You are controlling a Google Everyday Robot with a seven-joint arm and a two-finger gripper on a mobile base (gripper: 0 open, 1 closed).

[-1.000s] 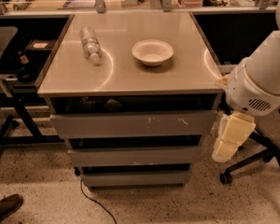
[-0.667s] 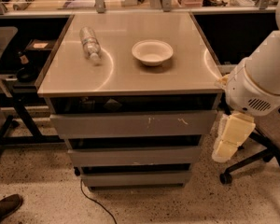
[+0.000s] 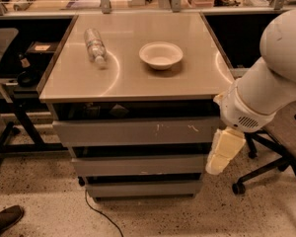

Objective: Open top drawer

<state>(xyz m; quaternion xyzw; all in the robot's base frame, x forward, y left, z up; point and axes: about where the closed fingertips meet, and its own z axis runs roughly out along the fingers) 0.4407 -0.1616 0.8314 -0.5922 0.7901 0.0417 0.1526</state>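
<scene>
My arm (image 3: 281, 63) comes in from the upper right, its thick white forearm sloping down and leftward to a rounded wrist (image 3: 244, 113) with a small vent grille. Under that wrist hangs my gripper (image 3: 225, 151), cream-coloured, pointing down and tilted slightly left, low on the right side.

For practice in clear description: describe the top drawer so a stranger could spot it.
Find the metal-topped cabinet with the bowl. Just under that top, near the end effector, is the top drawer. Unlike the two grey drawers below, it is wider, taller and white-scuffed.
</scene>
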